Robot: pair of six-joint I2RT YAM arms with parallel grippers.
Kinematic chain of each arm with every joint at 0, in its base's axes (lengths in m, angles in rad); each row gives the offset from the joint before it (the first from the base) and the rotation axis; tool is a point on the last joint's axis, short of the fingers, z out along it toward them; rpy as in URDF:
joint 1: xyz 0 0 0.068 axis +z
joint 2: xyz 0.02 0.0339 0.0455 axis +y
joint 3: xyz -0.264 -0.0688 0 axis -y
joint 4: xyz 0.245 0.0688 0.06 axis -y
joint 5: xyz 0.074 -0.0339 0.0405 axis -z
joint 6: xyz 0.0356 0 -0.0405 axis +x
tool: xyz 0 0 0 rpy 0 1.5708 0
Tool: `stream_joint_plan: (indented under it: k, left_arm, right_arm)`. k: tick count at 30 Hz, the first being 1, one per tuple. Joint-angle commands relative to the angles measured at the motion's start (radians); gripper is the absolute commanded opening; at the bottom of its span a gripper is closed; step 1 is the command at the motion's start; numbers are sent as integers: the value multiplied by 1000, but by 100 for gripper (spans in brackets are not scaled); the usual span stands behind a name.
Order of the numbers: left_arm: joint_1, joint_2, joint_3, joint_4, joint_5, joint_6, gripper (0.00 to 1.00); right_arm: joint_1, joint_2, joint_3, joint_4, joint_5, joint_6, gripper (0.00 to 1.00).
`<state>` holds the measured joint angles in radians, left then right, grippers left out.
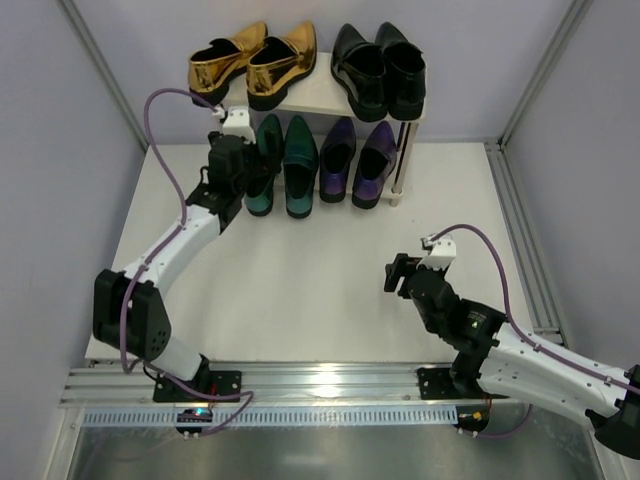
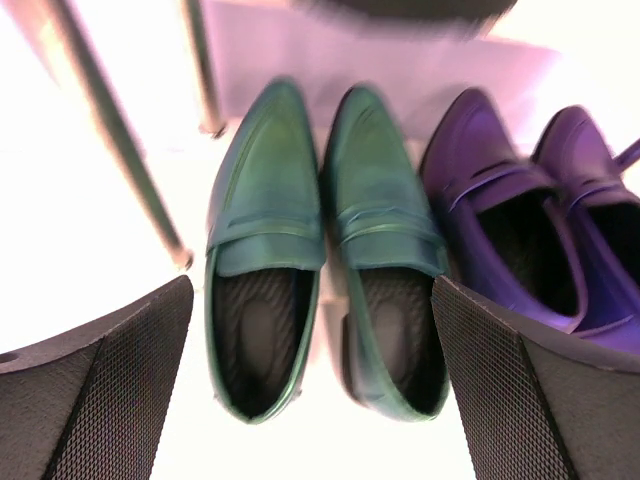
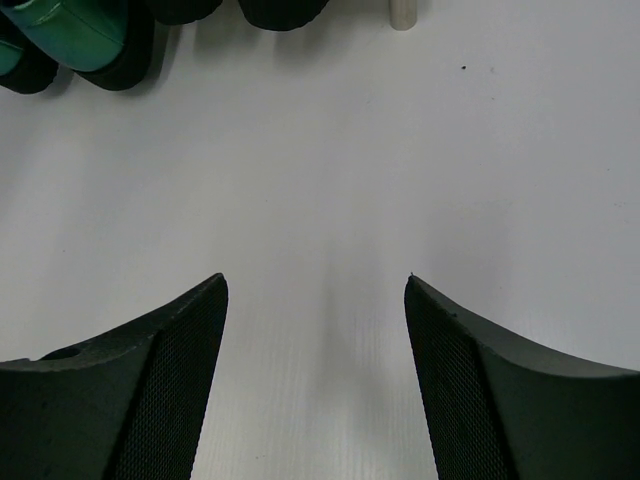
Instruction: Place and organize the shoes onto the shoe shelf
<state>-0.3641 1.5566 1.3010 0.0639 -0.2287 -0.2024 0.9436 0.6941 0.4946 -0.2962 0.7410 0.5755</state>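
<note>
Step in hand: judged as the tail end of shelving, since all four pairs already sit on the two-tier cream wooden shoe shelf (image 1: 316, 96) and little but tidying seems left.
Left arm: the left gripper (image 1: 248, 172) has its jaws spread wide and clamped on nothing, high at the lower tier's left bay.
Teal pair: the glossy teal green pointed-toe loafers (image 2: 268, 210) lie straight ahead of the left gripper, side by side, heels between its fingers, toes pointing away.
Purple pair: the glossy purple loafers (image 1: 356, 165) sit just beyond that gripper's right finger, on the same tier.
Top board: the metallic gold loafers (image 1: 255, 62) are above the left gripper, with the glossy black loafers (image 1: 380, 68) further to its right.
Right arm: the right gripper (image 3: 315, 285) has its jaws apart and empty over the bare white surface (image 1: 320, 260), with the shelf well ahead of it.
Next move calls for: probably drawing the left gripper straight back with the fingers wide, so no pad drags a teal heel or knocks the thin metal post (image 2: 120, 140) to its left.
</note>
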Motion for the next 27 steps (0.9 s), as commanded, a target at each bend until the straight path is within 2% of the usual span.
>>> stream_joint_plan:
  k: [1,5,7,9,12,13,14,15,18,22,27]
  left_arm:
    - [1,-67,-87,59,-66,0,100]
    - [1,-119,-222,134,-98,14,100]
    - [-1,-128,-281,165,-156,27,100]
    - [10,-113,-293,183,-193,44,100]
    - [39,-64,-263,162,-181,72,100]
    - [50,-49,-253,169,-172,87,100]
    - [63,-35,-247,177,-138,99,100]
    - [86,-9,-244,194,-129,113,100]
    - [135,19,-250,243,-39,129,100]
    - [192,62,-313,445,48,106,100]
    - [195,141,-269,473,117,103,100]
  right_arm:
    - [4,2,47,52,60,-25,73]
    - [4,8,67,28,135,-25,83]
    - [-9,-5,78,20,216,-29,96]
    - [-46,-15,73,61,210,-87,100]
    - [-219,2,96,166,36,-175,100]
    - [-330,19,104,184,-26,-199,100]
    - [-374,65,111,204,-146,-219,100]
    - [-406,91,117,262,-182,-241,100]
    - [-462,218,134,371,-252,-363,100]
    - [-516,347,170,544,-408,-420,100]
    - [-569,444,199,690,-477,-453,100]
